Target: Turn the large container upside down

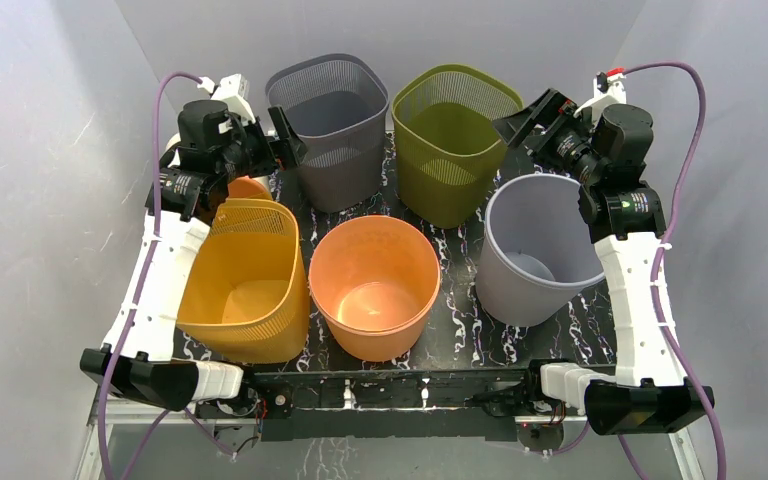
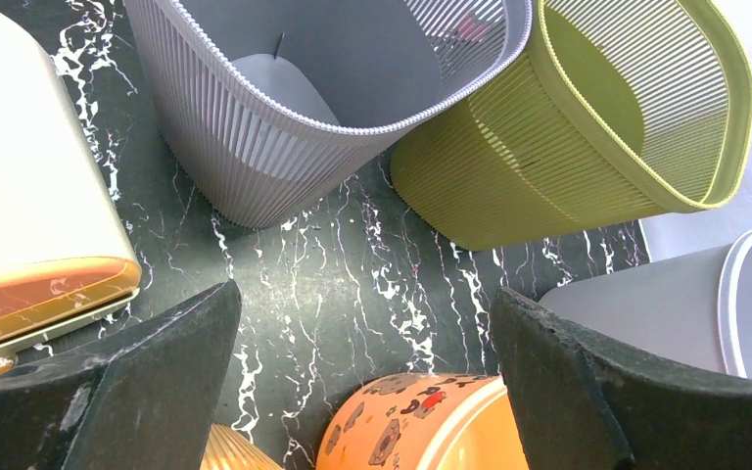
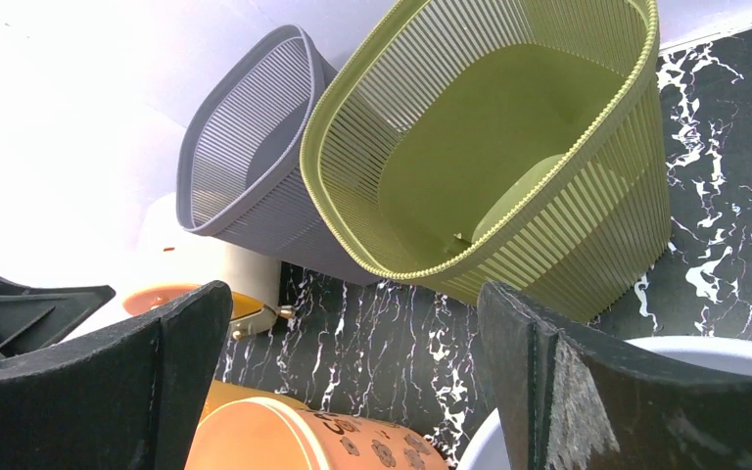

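Several upright containers stand on the black marbled table (image 1: 460,330). At the back are a dark grey slatted basket (image 1: 330,150) and an olive green slatted basket (image 1: 455,170). In front are a yellow slatted basket (image 1: 250,290), an orange bucket (image 1: 375,290) and a light grey bucket (image 1: 535,250). My left gripper (image 1: 285,135) is open and empty, held above the table beside the dark grey basket (image 2: 255,147). My right gripper (image 1: 520,118) is open and empty, beside the olive basket (image 3: 509,147) and above the light grey bucket (image 3: 666,352).
A small white bin with an orange lid (image 1: 250,187) sits behind the yellow basket, under my left arm, and shows in the left wrist view (image 2: 20,196). White walls close in the back and sides. The containers stand close together with narrow gaps.
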You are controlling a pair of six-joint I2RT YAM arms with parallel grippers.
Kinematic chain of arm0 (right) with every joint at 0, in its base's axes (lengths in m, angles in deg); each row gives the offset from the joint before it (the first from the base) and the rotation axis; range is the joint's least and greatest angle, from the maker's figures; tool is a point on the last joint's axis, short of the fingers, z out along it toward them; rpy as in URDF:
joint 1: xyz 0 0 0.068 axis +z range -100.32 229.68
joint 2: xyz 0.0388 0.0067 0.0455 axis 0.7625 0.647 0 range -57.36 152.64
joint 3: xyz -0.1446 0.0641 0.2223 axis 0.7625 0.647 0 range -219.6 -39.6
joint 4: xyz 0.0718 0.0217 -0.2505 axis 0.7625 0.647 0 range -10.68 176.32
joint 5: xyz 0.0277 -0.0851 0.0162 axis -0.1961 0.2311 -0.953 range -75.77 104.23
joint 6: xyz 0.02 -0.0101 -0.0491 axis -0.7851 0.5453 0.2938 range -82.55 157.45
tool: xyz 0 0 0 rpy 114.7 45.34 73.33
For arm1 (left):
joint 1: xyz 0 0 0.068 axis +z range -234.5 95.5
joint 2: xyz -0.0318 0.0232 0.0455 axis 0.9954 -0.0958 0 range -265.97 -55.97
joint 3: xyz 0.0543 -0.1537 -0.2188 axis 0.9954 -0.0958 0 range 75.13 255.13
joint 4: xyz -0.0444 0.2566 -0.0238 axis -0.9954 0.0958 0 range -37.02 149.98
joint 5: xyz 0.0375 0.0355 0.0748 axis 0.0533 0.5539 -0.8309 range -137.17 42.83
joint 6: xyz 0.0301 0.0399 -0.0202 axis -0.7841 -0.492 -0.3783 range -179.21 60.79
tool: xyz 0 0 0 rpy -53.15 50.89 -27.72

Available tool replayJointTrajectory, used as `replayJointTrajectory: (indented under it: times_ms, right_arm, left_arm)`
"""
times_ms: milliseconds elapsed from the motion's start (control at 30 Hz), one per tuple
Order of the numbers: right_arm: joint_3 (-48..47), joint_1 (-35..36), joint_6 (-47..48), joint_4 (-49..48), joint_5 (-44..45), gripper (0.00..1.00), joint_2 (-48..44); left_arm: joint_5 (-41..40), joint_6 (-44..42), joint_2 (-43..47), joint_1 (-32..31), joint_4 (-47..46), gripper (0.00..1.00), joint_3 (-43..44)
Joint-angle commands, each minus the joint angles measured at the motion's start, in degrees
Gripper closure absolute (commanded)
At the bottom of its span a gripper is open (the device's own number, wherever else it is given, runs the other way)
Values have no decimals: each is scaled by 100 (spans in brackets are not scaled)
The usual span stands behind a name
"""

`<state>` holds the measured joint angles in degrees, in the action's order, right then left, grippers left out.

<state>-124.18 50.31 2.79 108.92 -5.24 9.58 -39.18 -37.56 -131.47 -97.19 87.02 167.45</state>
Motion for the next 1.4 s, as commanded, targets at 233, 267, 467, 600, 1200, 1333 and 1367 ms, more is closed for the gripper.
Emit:
replayJointTrajectory:
  times_ms: [233, 267, 467, 600, 1200, 1333, 1367]
  right_arm:
    - [-27, -18, 34, -153, 142, 2, -175]
    - [-10, -18, 29, -132, 178, 2, -178]
    - [-167, -18, 176, 423, 624, 2, -101]
    - [-796, 53, 501, 1816, 1498, 2, 441]
    - [-761, 3259, 133, 3702, 4575, 9, 762]
    - [-671, 3278, 134, 3761, 4809, 17, 701]
    - [-648, 3278, 146, 3755, 4811, 19, 686]
  left_arm:
    - [-79, 635, 900, -2, -1123, 2, -504]
    - [133, 511, 878, -4, -1166, 2, -494]
    - [997, 372, 478, -585, -1467, 2, -397]
    - [-176, -257, 52, -1937, -850, 2, 186]
    - [-50, -416, -524, -2515, -363, 2, 283]
    - [-82, -384, -475, -2519, -371, 2, 169]
    - [-98, -369, -473, -2519, -384, 2, 132]
